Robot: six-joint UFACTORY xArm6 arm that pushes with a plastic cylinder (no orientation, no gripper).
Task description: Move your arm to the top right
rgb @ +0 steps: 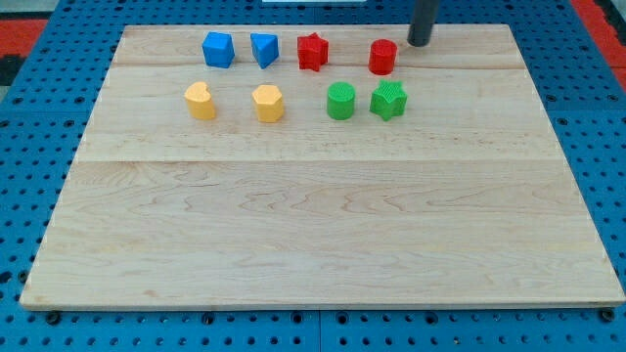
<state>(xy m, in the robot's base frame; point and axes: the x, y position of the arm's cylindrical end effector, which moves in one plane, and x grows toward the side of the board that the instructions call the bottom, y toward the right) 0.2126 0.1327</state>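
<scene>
My tip [419,43] touches the wooden board [313,215] near the view's top, right of centre. It stands just right of and slightly above the red cylinder [382,57], apart from it. Along the top row from the left lie a blue cube [217,49], a blue triangular block [264,49], a red star [312,51] and the red cylinder. Below them lie a yellow heart [201,101], a yellow hexagon [268,103], a green cylinder [340,101] and a green star [388,100].
The board rests on a blue perforated table [29,147]. A red strip [602,24] shows at the view's top right corner, and another [29,24] shows at the top left.
</scene>
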